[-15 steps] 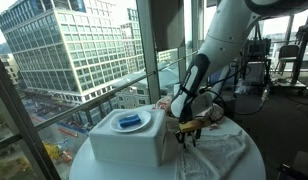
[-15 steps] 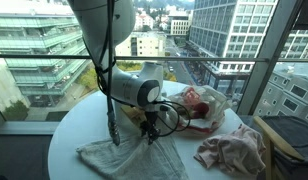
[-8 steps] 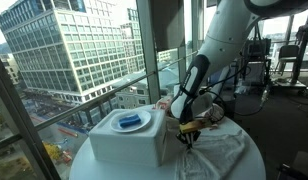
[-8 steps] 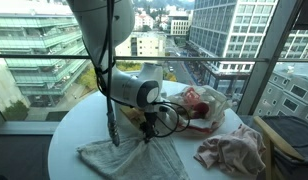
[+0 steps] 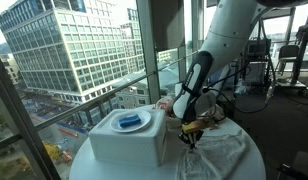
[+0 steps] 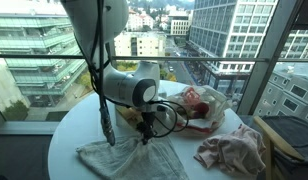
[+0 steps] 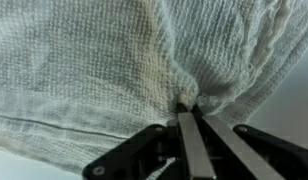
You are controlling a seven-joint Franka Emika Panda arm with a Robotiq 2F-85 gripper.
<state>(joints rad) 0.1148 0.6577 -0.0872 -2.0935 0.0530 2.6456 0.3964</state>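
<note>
Hand [image 7: 184, 108] shut, pinching cloth [image 7: 104, 70]

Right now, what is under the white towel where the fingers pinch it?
Only the round white table shows around the white towel. The fingers are shut on a fold of it. Anything beneath it is hidden by the cloth.

One round counter [image 6: 69, 140] carries three items: one white woven cloth [image 6: 124, 157], one pinkish cloth [image 6: 231, 150] and one red-and-white bundle [image 6: 199, 105]. Also present: one white box [image 5: 124, 142], one white dish [image 5: 127, 121] atop it, and one robot arm [image 6: 129, 88].
</note>
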